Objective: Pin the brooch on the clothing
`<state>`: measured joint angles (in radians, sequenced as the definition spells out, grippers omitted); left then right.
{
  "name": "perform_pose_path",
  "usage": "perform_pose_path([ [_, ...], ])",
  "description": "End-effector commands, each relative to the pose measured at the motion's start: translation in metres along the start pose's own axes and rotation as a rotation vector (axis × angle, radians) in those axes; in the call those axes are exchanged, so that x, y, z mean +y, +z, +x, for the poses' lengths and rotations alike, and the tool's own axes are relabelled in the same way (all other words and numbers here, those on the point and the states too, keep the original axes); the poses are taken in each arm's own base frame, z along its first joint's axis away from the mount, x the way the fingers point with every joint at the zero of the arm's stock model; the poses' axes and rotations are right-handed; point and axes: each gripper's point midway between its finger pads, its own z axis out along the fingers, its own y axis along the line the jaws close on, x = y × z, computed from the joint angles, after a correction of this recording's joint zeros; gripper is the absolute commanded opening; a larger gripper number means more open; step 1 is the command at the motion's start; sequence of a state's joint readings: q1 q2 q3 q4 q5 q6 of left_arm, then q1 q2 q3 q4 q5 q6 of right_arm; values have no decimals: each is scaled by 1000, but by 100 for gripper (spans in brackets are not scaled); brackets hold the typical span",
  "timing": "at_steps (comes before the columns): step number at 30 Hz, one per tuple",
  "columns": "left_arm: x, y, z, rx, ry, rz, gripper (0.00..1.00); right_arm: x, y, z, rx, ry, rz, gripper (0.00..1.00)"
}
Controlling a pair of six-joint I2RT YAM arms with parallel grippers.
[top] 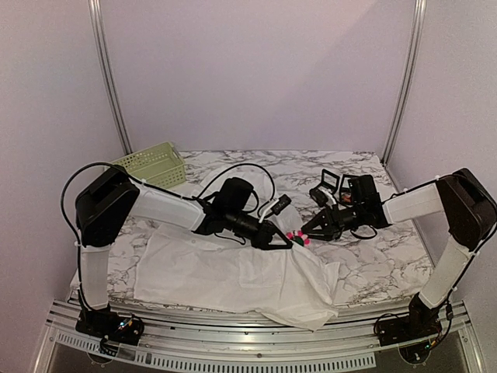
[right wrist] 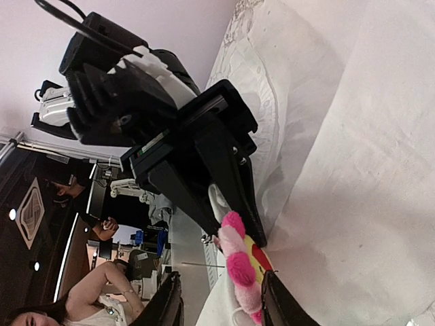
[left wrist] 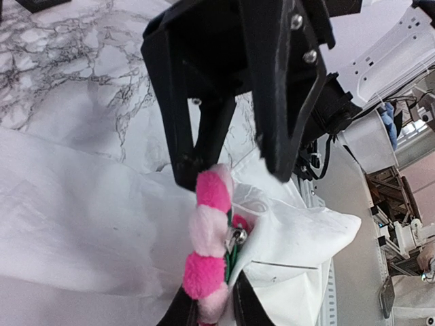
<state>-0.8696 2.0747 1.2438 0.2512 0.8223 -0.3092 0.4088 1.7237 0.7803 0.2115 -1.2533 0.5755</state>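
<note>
The brooch (top: 297, 238) is a ring of pink and pale-pink fluffy balls with a yellow and red middle and a metal pin clasp (left wrist: 238, 236). It sits at the right edge of the white shirt (top: 225, 272), which is spread on the marble table (top: 380, 256). My left gripper (top: 281, 241) comes from the left and is shut on the brooch (left wrist: 207, 238) together with a fold of shirt (left wrist: 292, 238). My right gripper (top: 309, 231) faces it from the right, open, its fingers (right wrist: 170, 302) either side of the brooch (right wrist: 239, 268).
A green basket (top: 151, 165) stands at the back left. Two black square frames, like an open case, lie at the back behind the right gripper. The shirt's lower edge hangs over the near table edge (top: 303, 315).
</note>
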Motion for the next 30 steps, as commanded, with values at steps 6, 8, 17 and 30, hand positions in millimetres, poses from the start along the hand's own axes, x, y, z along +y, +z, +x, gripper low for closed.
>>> perform_pose_path([
  [6,-7,-12,-19,-49,89,-27,0,5,-8,9,22,-68,47,49],
  [8,-4,-14,-23,-54,74,-62,0,2,-12,5,-44,-184,145,53],
  [17,-4,-17,-15,-19,69,-148,0,55,-30,7,-514,-864,304,85],
  [30,-22,-21,-8,11,122,-156,0,42,18,8,-378,-1058,223,97],
])
